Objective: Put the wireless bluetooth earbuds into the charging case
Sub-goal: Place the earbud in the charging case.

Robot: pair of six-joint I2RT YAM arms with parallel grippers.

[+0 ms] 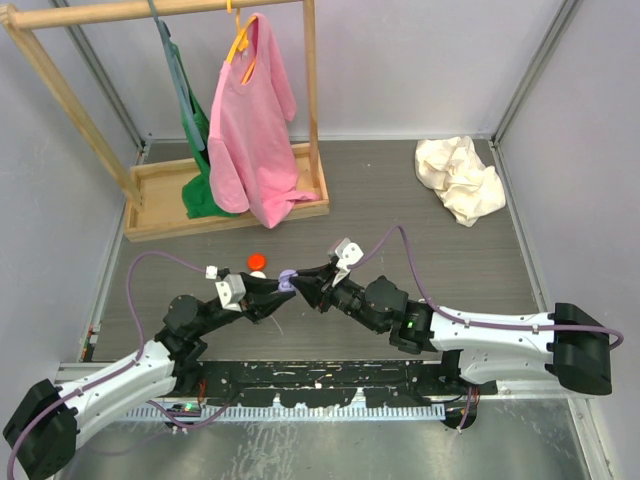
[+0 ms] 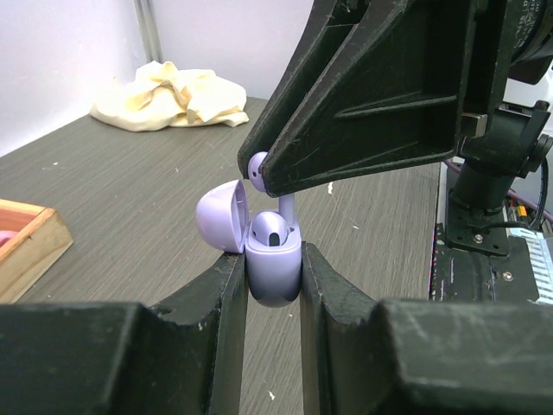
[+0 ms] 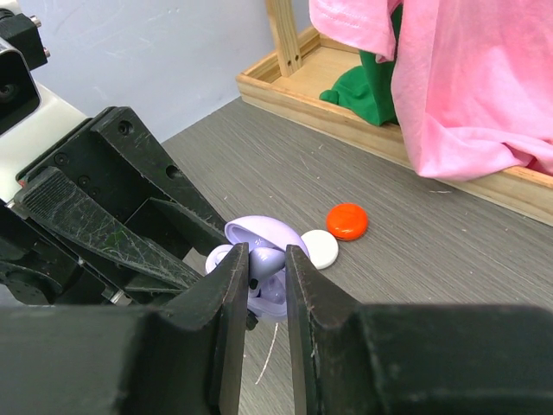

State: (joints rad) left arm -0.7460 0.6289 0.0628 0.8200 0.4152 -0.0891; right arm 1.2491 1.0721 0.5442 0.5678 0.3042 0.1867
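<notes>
Grey wood-grain tabletop [image 1: 400, 230] is stretching between pale walls. A light wooden clothes rack [image 1: 60, 90] is standing at its far left. A pink cotton shirt [image 1: 250, 130] and a green garment [image 1: 200, 190] are hanging from the rack, and a crumpled cream cloth [image 1: 460, 178] is lying at the far right.

Near the middle, both arms are meeting tip to tip. The left gripper [image 2: 274, 259] is clamping a small rounded lilac plastic charging case [image 2: 275, 281] between its two black fingers. The case is sitting upright with its domed hinged lid [image 2: 220, 216] swung open to the left. One lilac bud-shaped earbud [image 2: 270, 232] is sitting inside the case, head up.

The right gripper [image 3: 265, 259] is pinching a second lilac earbud [image 2: 285, 206] by its head, jaws nearly together. It is hanging directly over the open case, with the stem pointing down into the opening. The stem's lower end is hiding behind the seated bud, so I cannot tell how deep it is reaching.

Just beyond the grippers, a flat round red disc-shaped case [image 3: 346, 221] and a round white one [image 3: 320, 249] are resting on the table, touching or almost touching each other.
</notes>
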